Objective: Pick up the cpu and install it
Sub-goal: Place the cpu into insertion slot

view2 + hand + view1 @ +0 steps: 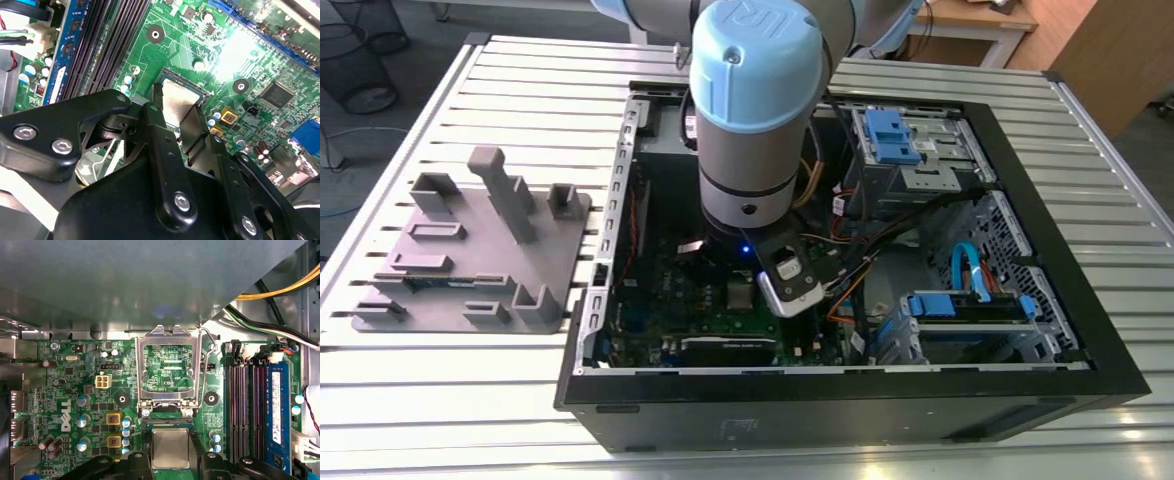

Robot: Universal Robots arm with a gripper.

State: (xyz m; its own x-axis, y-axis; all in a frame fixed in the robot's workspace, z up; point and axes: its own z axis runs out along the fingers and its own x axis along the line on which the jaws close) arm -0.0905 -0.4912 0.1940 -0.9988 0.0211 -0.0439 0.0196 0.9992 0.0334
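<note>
Reaching down into an open black metal computer case [854,395], a grey robot arm with a pale blue joint cap [747,150] hangs over a green motherboard [654,290].

From the exterior view's left, a grey plastic fixture plate with upright blocks [474,250] lies near that edge of the ribbed aluminium table [520,80]. The case stands on the table's middle with the arm inside it. Blue plastic drive caddies [967,305] sit against the case's wall at the exterior view's right.

In both wrist views the black two-fingered gripper [179,107] [171,456] is pinching the small flat square cpu with a pale silvery metal top [176,100] [171,447]. One of its fingers [159,125] lies against each of two opposite edges. The cpu is at the dark rectangular socket [167,424] on the motherboard, inside the outline of its frame. I cannot tell whether it is fully seated.

In the first wrist view the socket's silvery metal load plate [167,365] stands swung open just past the cpu, with its thin wire lever [204,370] alongside. Long black memory slots [245,405] run beside the socket, one of them holding a blue memory stick [277,410]. Yellow and black cables [280,287] cross the grey case wall near them.
</note>
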